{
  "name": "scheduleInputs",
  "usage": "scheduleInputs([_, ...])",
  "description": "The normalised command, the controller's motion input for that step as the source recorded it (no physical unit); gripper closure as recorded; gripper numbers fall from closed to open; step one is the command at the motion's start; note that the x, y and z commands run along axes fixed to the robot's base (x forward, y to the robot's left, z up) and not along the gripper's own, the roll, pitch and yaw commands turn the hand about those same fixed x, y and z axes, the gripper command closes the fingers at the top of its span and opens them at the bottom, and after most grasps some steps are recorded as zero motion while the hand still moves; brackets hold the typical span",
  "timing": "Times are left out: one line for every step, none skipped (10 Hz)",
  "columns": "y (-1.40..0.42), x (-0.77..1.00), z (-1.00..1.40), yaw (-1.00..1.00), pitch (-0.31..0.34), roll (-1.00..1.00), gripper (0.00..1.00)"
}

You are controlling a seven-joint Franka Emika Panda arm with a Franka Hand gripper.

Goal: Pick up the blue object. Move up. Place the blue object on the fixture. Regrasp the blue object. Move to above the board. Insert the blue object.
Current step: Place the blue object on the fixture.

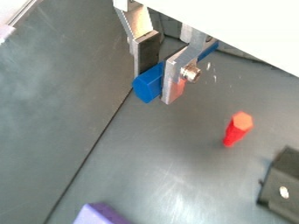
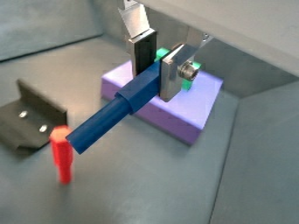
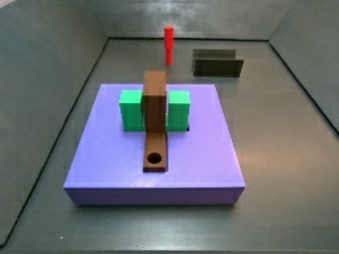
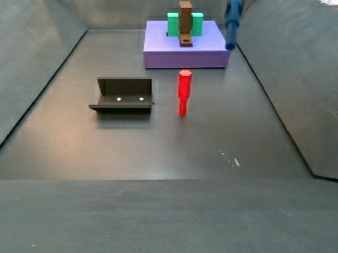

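Pincer [image 2: 159, 66] grips unlabelled blue object [image 2: 117, 112] beside purple platform [image 2: 187, 118].

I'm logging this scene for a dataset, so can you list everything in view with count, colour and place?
Blue object: one, blue, held in the claw, off the floor, lying roughly level.
Red peg: one, red, upright on the floor beside the fixture.
Fixture: one, dark, on the floor, apart from the platform.
Purple platform: one, purple, on the floor.
Tall block: one, brown, standing on the platform's top, round hole in its low foot.
Green blocks: two, green, on the platform, one on each side of the tall block.
Claw: one, silver fingers with dark pads, shut on the blue object, in the air by the platform's side.
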Motion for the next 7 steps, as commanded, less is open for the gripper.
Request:
scheduleInputs([0.04, 0.96, 0.00, -0.23, 0.117, -0.49, 1.00])
scheduleInputs([0.28, 0.93, -0.05, 0.00, 0.197, -0.44, 1.00])
scheduleInputs([0.32, 0.93, -0.08, 0.00, 0.209, -0.41, 1.00])
scheduleInputs([0.31, 0.93, -0.07, 0.00, 0.234, -0.39, 1.00])
scheduleInputs([0.23, 0.60, -0.04, 0.03, 0.280, -0.33, 1.00])
scheduleInputs([0.00, 0.03, -0.01, 0.03, 0.006, 0.03, 1.00])
scheduleInputs([-0.07, 0.10, -0.05, 0.00, 0.000, 0.00, 1.00])
